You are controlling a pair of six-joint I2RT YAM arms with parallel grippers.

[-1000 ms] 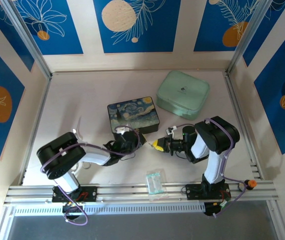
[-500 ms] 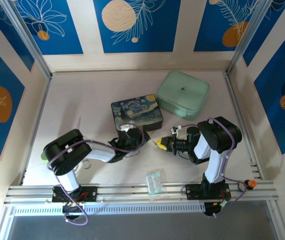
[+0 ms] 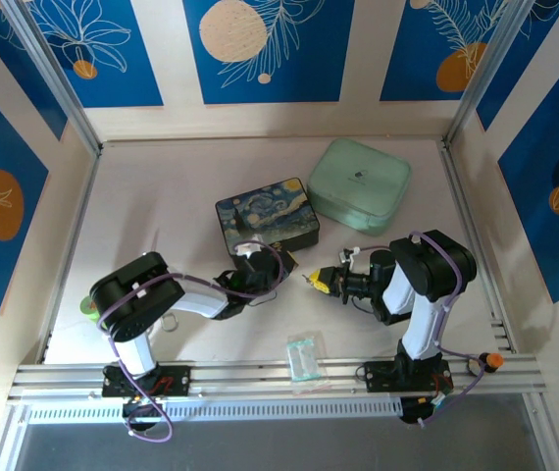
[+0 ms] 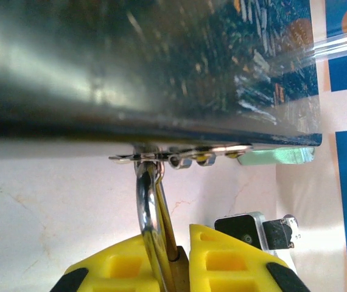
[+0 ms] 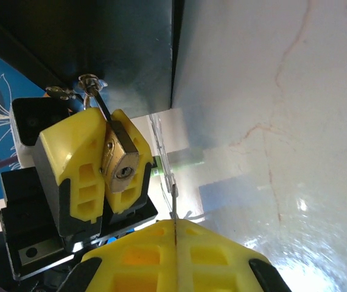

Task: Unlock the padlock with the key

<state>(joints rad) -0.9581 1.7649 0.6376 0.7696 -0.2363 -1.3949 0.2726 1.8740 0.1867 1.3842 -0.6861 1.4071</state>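
Packet [image 3: 304, 356] of clear plastic nearest, at 6 o'clock, contents unreadable. Beyond, key [image 5: 173, 204] pinched in closed right claw [image 5: 175, 240], just short of padlock [image 5: 120, 165] clamped by left claw [image 4: 175, 261]. Since a second ago, swung with starry-night box [image 3: 267, 216] toward 3 o'clock: keyhole now faced, insertion likely next. Box shut, likewise mint case [image 3: 360, 183] at 1 o'clock.

The left arm [image 3: 152, 296] and right arm [image 3: 427, 270] share black rounded joint housings, white link shells and a looping purple cable [image 3: 434, 248] each. On the silver rail [image 3: 240, 378] their black bases show red wiring. The left end effector [image 4: 182, 267] and right end effector [image 5: 175, 255] have yellow fingers [image 5: 131, 261] with rectangular recesses, on black screwed mounts.
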